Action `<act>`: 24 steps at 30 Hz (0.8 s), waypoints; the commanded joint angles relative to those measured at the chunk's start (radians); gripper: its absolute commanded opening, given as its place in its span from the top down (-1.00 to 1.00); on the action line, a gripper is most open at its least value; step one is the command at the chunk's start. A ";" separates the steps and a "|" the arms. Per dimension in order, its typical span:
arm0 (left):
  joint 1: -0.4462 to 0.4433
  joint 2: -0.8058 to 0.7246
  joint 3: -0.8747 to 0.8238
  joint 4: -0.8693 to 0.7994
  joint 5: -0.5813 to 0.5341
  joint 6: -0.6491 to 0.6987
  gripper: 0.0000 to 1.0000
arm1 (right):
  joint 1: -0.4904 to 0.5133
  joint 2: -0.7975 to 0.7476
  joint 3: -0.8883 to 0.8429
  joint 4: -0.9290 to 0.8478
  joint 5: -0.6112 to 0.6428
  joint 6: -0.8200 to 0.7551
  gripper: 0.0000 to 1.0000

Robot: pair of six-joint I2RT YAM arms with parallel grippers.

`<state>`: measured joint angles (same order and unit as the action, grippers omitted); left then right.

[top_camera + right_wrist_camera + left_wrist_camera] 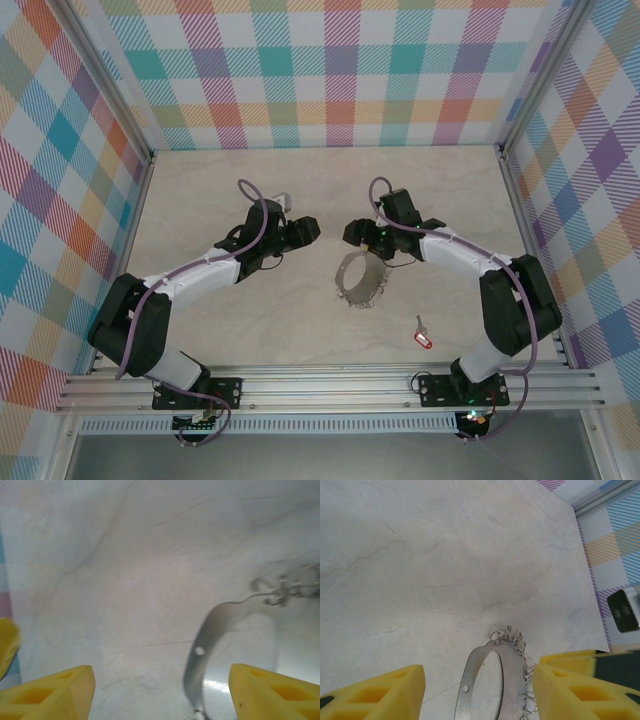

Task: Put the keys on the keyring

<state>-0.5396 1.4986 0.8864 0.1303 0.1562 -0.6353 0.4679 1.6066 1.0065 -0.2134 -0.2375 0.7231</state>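
Observation:
The keyring (360,281), a wide grey metal band fringed with small wire loops, lies on the table between the two arms. The key (422,339), with its red head, lies apart from it, nearer the right arm's base. My left gripper (308,231) hovers up-left of the ring and stands open. In the left wrist view the keyring (509,677) shows between the yellow fingers (387,695), its loops close to the right one. My right gripper (353,234) is open just above the ring's far side. In the right wrist view the band (201,666) lies between the spread fingertips (272,695).
Pale marble tabletop (230,330) with checked walls on three sides and an aluminium rail (320,390) along the near edge. The two grippers face each other with a small gap between them. A dark part of the right arm (622,611) shows in the left wrist view.

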 commanded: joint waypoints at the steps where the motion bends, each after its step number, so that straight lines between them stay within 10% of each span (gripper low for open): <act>1: 0.011 -0.002 0.005 0.013 0.016 0.008 -0.18 | -0.006 0.049 0.024 -0.041 0.053 -0.005 -0.32; 24: 0.011 0.020 0.020 0.054 0.063 0.003 -0.18 | -0.009 0.208 0.079 -0.031 0.116 -0.021 0.06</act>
<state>-0.5396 1.5146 0.8867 0.1596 0.2012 -0.6357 0.4583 1.7996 1.0534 -0.2527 -0.1307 0.7170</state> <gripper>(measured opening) 0.589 0.473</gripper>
